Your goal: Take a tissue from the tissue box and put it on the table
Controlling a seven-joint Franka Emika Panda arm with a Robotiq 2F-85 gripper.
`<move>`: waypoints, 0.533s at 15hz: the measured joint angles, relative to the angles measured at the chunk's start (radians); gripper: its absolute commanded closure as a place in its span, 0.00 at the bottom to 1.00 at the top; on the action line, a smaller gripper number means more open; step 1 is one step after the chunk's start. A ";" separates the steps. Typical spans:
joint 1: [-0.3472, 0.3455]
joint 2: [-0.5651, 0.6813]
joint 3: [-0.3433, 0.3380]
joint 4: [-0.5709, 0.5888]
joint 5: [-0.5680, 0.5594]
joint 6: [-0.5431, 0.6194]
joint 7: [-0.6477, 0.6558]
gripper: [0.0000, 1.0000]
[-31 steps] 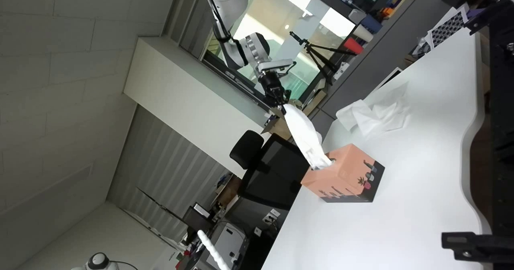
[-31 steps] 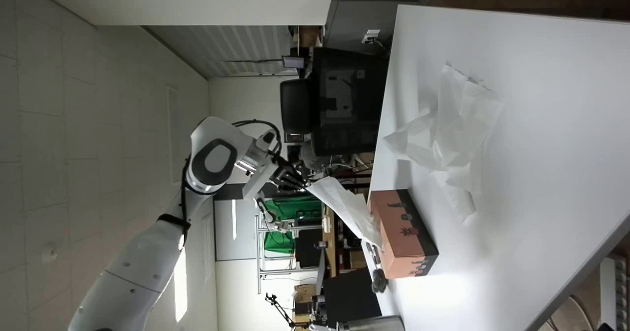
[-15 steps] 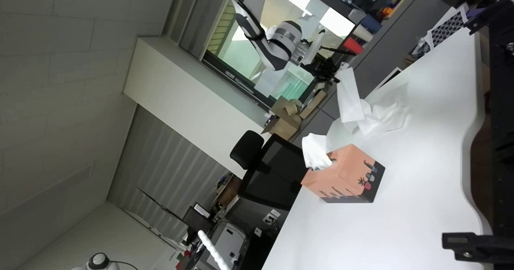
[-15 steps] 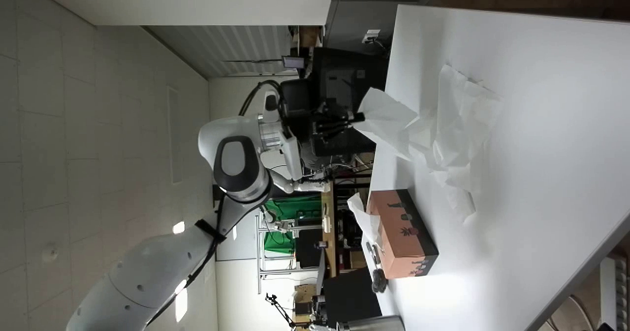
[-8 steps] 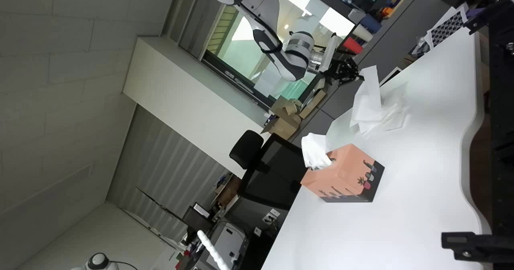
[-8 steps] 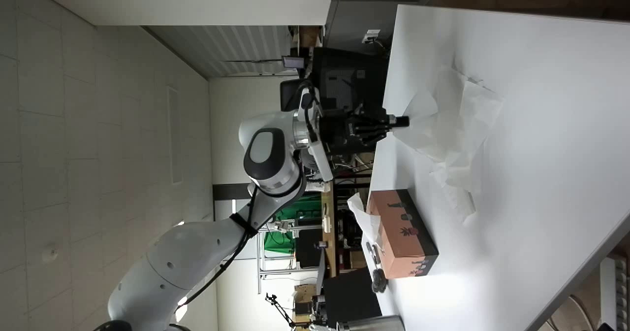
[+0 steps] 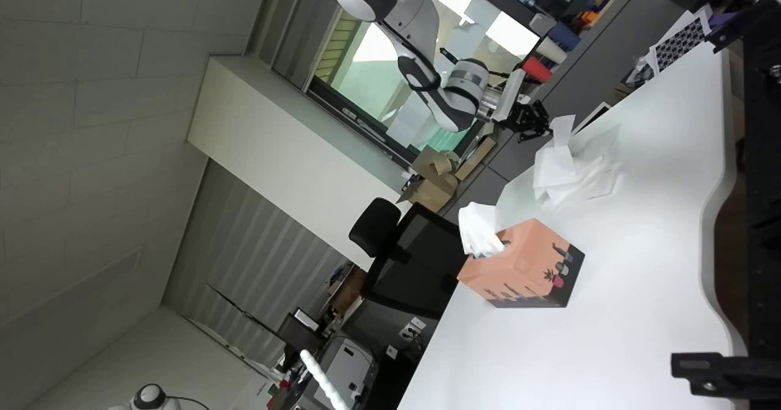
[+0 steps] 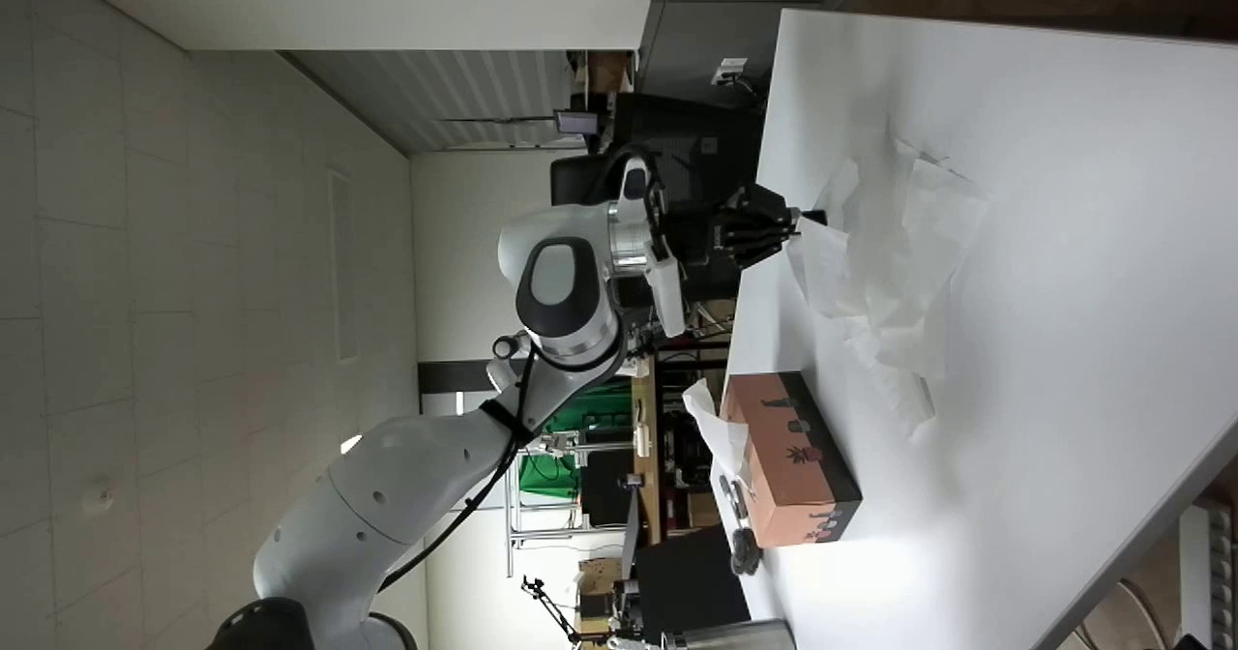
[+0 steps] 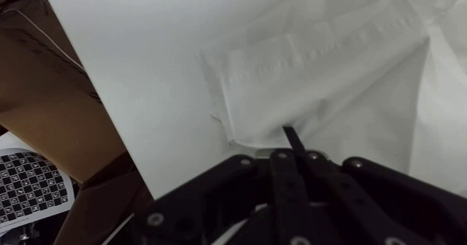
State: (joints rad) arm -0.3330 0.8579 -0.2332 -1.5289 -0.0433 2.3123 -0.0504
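Observation:
My gripper (image 7: 550, 132) is shut on the upper end of a white tissue (image 7: 556, 169), low over the white table (image 7: 640, 288). The held tissue (image 8: 824, 268) hangs down and its lower part rests against another crumpled tissue (image 8: 953, 200) lying on the table; where one ends is hard to see. In the wrist view the closed fingertips (image 9: 294, 139) are in front of white tissue folds (image 9: 328, 70). The salmon-pink tissue box (image 7: 518, 257) stands apart from the gripper, with fresh white paper poking out; it also shows in an exterior view (image 8: 788, 457).
A black office chair (image 7: 415, 263) stands behind the table edge. A small dark object (image 8: 744, 550) lies beside the box. A black bracket (image 7: 711, 373) is at the table's near edge. In the wrist view, brown cardboard (image 9: 54, 102) and a checkered sheet (image 9: 33, 186) lie beyond the table edge.
The tissue came fully out of the box, leaving another poking up. My gripper carried it away from the box, over the lying tissue, and lowered toward the table. The box stayed put.

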 measured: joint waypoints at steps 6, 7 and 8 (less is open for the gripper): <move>-0.039 0.000 0.064 0.018 0.100 0.024 -0.027 0.46; -0.037 -0.024 0.072 0.016 0.107 0.019 -0.028 0.40; -0.032 -0.058 0.081 0.010 0.113 0.006 -0.028 0.34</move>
State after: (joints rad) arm -0.3649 0.8003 -0.1525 -1.5190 0.0698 2.3186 -0.0788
